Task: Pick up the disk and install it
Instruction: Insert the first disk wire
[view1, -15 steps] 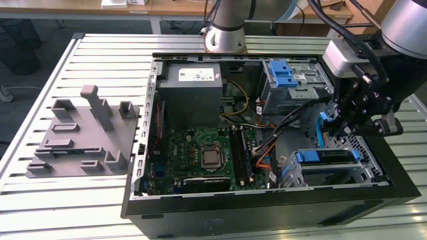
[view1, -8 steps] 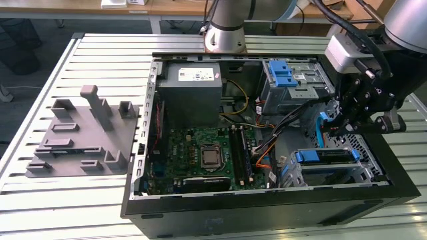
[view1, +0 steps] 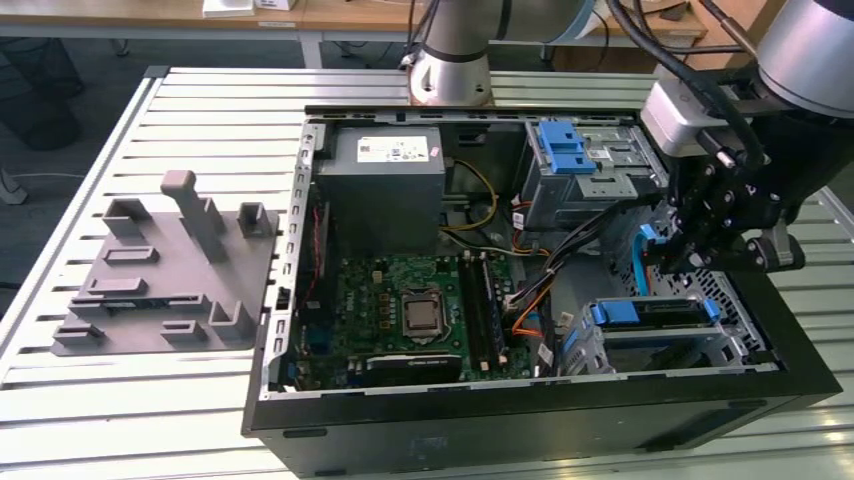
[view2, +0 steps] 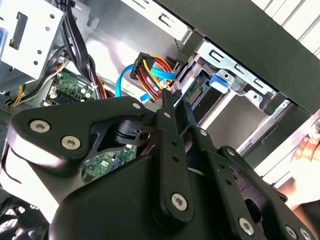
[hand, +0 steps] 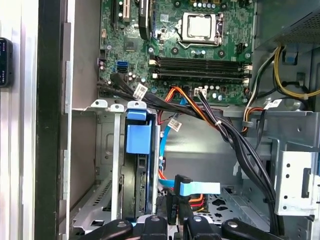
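Observation:
The disk (view1: 650, 312) stands on edge in its blue bracket inside the metal bay at the near right corner of the open computer case (view1: 534, 420). In the first wrist view its blue bracket (hand: 137, 137) tops the slot, with the dark disk edge below. In the second wrist view the disk (view2: 198, 93) lies just past my fingertips. My gripper (view1: 683, 262) hangs over the case's right side, beside that bay. Its fingers (view2: 166, 112) stand close together, slightly open, and I see nothing between them. The gripper (hand: 179, 216) is right by a blue flat cable (hand: 200, 189) and its black plug.
A grey power-supply box (view1: 387, 185) and a blue-latched drive cage (view1: 577, 152) fill the far part of the case. The green motherboard (view1: 414, 310) lies in the middle. Black and coloured cables (hand: 225, 130) cross near the bay. A grey fixture plate (view1: 160, 270) rests on the table. A hand (view2: 306, 150) shows outside the case.

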